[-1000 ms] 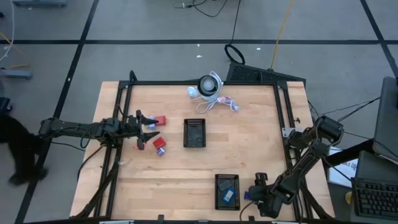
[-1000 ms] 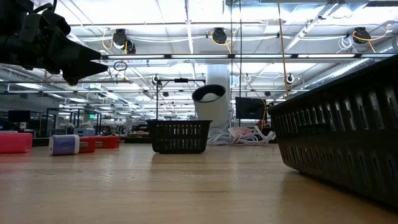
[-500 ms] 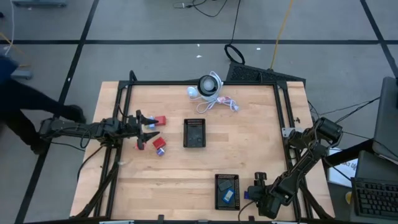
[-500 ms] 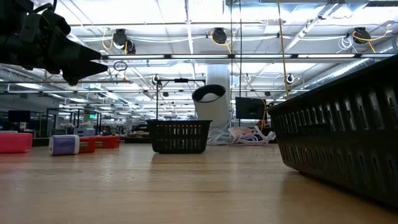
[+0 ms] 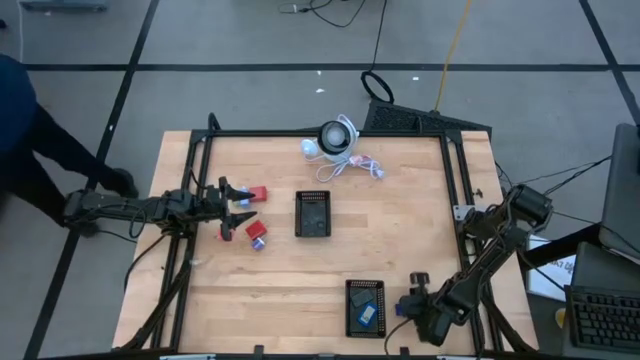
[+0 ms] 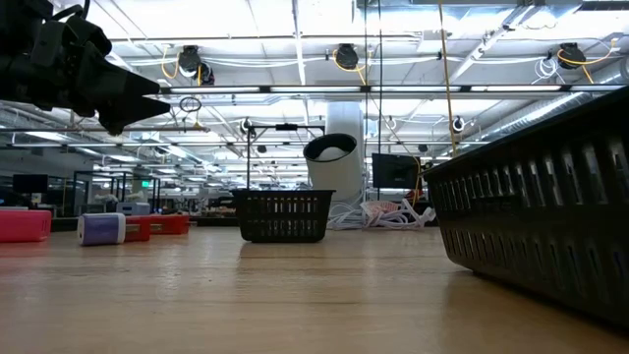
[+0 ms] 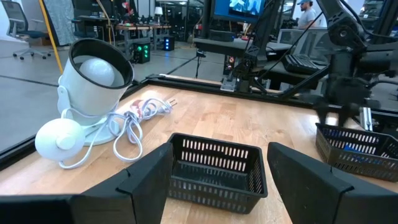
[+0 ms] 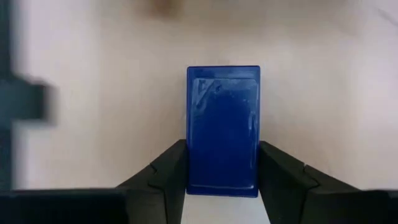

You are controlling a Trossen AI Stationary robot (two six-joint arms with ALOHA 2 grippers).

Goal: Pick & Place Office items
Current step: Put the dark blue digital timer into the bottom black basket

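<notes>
A blue block (image 8: 222, 130) stands between the fingers of my right gripper (image 8: 222, 180), which is shut on it beside the front black tray (image 5: 352, 290). That tray holds another blue item (image 5: 368, 313). At the left, red blocks (image 5: 257, 194) and a red-and-blue piece (image 5: 257, 233) lie flat on the wood. My left gripper (image 5: 248, 208) hovers open among them, pointing level toward the middle black tray (image 5: 313, 214), and touches nothing. My right gripper pinches the blue block by its two long sides (image 8: 191, 168), at the end nearest the wrist, one finger (image 8: 166, 171) on each side. The fingers run along the block and point steeply down at the table. Whether the block is off the wood, I cannot tell.
A white round device (image 5: 338, 138) with a coiled cable (image 5: 362, 165) sits at the table's far edge. A black frame (image 5: 320, 133) runs round the tabletop. Bare wood lies between the two trays. A person in dark clothes (image 5: 30, 150) stands on the floor left of the table.
The person in dark clothes has walked along the floor beside the table's left edge. The blocks and trays lie where they were.
</notes>
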